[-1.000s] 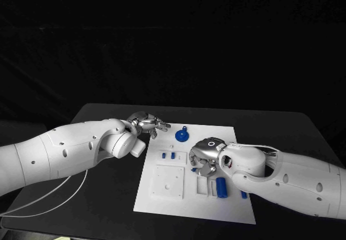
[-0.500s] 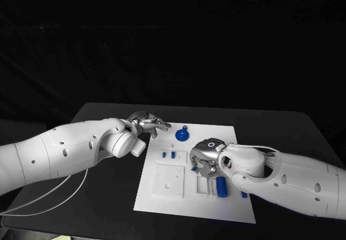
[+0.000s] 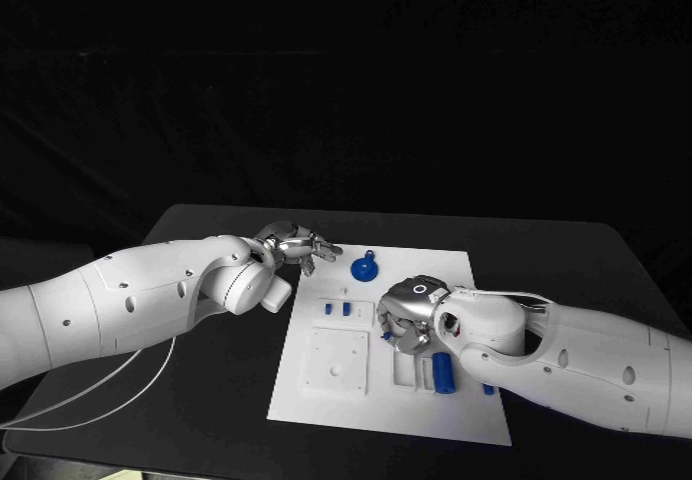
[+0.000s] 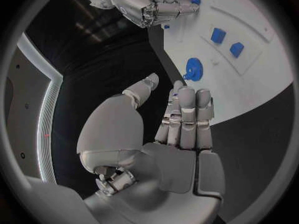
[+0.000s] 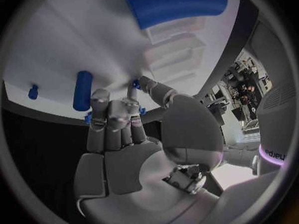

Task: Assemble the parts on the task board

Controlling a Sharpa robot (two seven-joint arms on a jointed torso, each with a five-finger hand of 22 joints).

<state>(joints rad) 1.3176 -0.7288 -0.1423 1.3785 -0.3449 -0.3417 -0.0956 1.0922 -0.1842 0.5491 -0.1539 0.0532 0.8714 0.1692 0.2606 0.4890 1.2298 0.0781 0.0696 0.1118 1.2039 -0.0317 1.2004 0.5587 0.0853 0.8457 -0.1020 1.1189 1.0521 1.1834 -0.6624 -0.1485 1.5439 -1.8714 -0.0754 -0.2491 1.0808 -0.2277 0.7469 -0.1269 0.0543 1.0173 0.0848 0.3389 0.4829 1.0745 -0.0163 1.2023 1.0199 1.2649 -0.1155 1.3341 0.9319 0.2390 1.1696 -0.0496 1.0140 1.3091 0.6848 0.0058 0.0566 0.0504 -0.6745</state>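
Note:
The white task board (image 3: 335, 405) lies in the middle of the black table. My right hand (image 3: 411, 320) is low over the board's middle, fingers curled down, pinching a small blue part (image 5: 135, 84) that peeks out at its fingertips (image 4: 181, 6). Just beside that hand a blue cylinder (image 3: 443, 372) lies on the board. A round blue part (image 3: 365, 268) sits near the board's far edge, and two small blue blocks (image 3: 336, 311) stand left of the right hand. Holding nothing, my left hand (image 3: 296, 247) hovers at the board's far left corner with its fingers extended (image 4: 187, 114).
A small blue piece (image 3: 488, 390) lies near the board's right edge. A square white raised plate (image 3: 338, 365) sits on the board's near left. A thin cable (image 3: 87, 405) hangs under my left arm. Bare black table (image 3: 548, 260) surrounds the board.
My right hand has stayed nearly still over the board's middle. The left hand has stayed in place.

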